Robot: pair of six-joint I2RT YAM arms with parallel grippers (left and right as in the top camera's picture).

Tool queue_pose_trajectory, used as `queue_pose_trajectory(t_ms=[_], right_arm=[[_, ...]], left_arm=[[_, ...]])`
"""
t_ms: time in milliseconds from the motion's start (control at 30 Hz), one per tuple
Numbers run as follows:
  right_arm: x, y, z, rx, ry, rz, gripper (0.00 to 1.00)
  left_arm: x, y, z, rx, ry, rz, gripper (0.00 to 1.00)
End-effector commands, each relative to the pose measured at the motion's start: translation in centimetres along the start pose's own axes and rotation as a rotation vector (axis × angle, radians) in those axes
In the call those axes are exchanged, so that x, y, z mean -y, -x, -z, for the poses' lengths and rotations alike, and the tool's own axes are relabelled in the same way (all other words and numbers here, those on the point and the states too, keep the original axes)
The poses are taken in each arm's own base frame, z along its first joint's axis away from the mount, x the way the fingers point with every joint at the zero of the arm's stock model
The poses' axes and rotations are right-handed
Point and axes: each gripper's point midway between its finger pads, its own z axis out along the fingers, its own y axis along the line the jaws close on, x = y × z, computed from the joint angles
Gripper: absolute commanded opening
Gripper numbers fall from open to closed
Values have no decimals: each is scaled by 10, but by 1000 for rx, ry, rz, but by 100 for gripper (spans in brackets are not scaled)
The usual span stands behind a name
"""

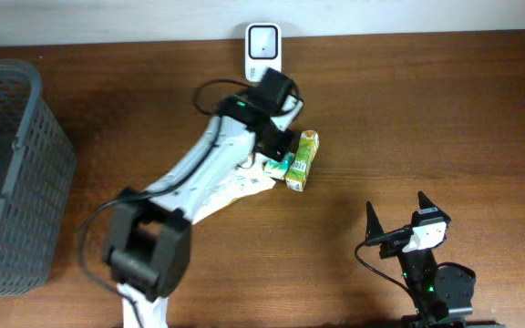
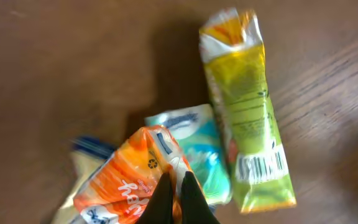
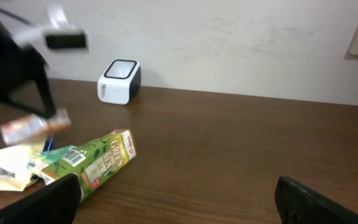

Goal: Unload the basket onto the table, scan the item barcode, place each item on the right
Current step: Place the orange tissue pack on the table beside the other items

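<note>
The left gripper (image 2: 178, 182) was pinched shut on the orange snack packet (image 2: 123, 186); a green tea carton (image 2: 247, 118) lay just right of its fingertips, the barcode scanner (image 1: 262, 44) close beyond it. The right gripper (image 1: 396, 208) stood open, well apart

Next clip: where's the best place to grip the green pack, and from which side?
The green pack lies flat and slim on the table, so come from above with jaws across its narrow width. Grip the half away from the barcode, since a teal packet crowds the barcode end.
</note>
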Motion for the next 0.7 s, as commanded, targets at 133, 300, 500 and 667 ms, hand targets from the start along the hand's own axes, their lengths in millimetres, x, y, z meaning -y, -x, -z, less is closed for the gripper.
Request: queue_pose_trajectory(t_ms=[133, 300, 500, 667], right_arm=[[-2, -3, 0, -3, 7, -1, 99], [-2, -3, 0, -3, 7, -1, 99], [-2, -3, 0, -3, 7, -1, 99], [-2, -3, 0, -3, 7, -1, 99]], left_arm=[[17, 3, -42, 2, -30, -22, 48], [12, 38, -5, 102, -25, -17, 100], [-61, 64, 148, 317, 64, 110, 99], [-174, 9, 241, 387, 276, 343, 99]])
